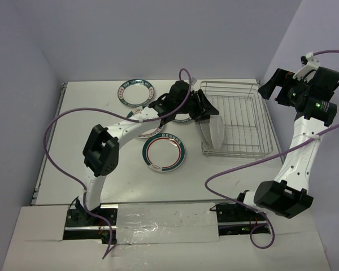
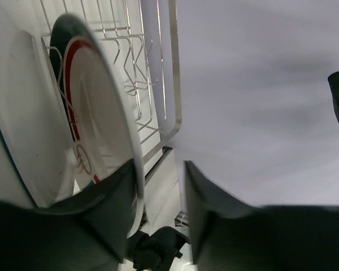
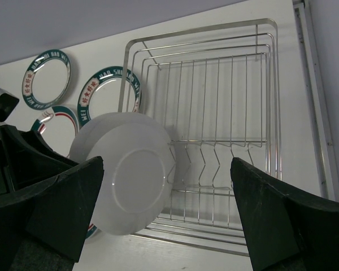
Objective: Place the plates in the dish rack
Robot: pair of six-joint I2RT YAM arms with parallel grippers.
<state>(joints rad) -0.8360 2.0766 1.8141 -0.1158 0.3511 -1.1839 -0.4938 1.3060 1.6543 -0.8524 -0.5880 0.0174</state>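
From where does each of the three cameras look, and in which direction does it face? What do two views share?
Top external: above and behind the arm bases, facing down on the table; both arms show, left end effector at the dish rack, right end effector off to its right.
Left wrist: at the rack's edge, facing the upright plates close up; its own fingers show.
Right wrist: above the rack, facing down; its own fingers and part of the left arm show.
Shared: rack and upright plates, in all three.

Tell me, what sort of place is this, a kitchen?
Probably a robot test bench, not a kitchen: two arms bolted to a white table, plain panels around it, and plates and a wire dish rack set out.
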